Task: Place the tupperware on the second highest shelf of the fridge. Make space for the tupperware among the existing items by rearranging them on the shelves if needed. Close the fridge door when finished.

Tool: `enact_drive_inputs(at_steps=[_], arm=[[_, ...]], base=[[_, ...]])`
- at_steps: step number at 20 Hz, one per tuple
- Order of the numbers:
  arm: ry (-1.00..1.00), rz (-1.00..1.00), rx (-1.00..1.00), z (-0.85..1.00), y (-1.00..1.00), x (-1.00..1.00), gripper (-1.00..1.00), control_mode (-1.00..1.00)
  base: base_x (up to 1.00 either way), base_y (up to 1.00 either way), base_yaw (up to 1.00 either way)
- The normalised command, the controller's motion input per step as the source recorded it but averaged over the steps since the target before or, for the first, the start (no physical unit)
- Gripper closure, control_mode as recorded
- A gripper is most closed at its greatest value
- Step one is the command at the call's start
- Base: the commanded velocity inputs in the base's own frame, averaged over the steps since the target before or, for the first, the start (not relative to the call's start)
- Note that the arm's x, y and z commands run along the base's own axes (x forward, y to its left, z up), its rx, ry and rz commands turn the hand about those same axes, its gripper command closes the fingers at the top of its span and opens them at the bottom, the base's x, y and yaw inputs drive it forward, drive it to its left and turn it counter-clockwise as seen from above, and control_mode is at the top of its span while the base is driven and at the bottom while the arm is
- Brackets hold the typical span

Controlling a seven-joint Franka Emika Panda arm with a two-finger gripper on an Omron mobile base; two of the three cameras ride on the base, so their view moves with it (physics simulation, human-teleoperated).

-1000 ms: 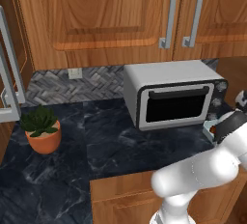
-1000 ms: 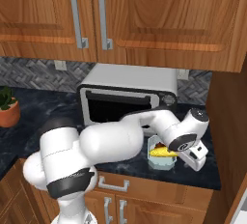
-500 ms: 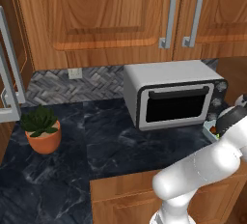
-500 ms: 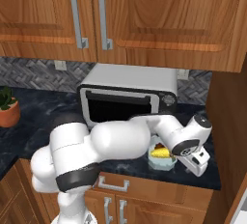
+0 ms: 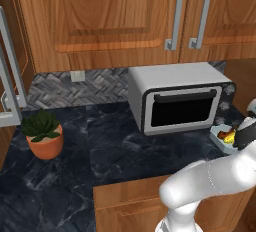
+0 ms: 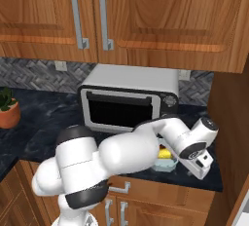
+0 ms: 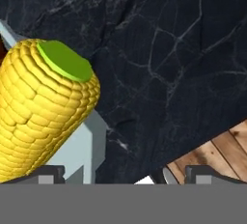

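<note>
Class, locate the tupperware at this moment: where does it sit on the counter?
The tupperware sits on the dark counter in front of the toaster oven's right end, near the front edge, with the gripper beside it.

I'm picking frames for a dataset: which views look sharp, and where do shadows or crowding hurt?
Left base view: sharp, soft shadow under the toaster oven. Right base view: arm covers the tupperware. Hand view: corn cob looms oversized, counter crisp.

toaster oven [image 5: 180,98] on dark marble surface [image 5: 110,151] | potted plant [image 5: 44,135] at left | tupperware [image 5: 224,137] in front of oven's right end, beside white arm [image 5: 215,181]
</note>
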Motion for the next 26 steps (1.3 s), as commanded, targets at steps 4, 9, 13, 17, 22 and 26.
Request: enact_drive_inputs(at_steps=[4, 9, 13, 17, 22, 26], arm=[[-0.04, 0.0, -0.04, -0.16, 0.63, -0.02, -1.0, -1.0], [0.0, 0.0, -0.01, -0.36, 0.16, 0.0, -1.0, -1.0], [0.0, 0.0, 0.0, -0.31, 0.0, 0.0, -1.0, -1.0], [0.0, 0.0, 0.0, -0.04, 0.02, 0.08, -1.0, -1.0], [0.0, 0.0, 0.0, -0.03, 0.1, 0.16, -1.0, -1.0], [0.0, 0.0, 0.0, -0.2, 0.15, 0.0, -1.0, -1.0]], base=[[0.0, 0.0, 0.0], [0.0, 0.0, 0.0], [0.0, 0.0, 0.0], [0.0, 0.0, 0.0], [0.0, 0.0, 0.0], [0.0, 0.0, 0.0]])
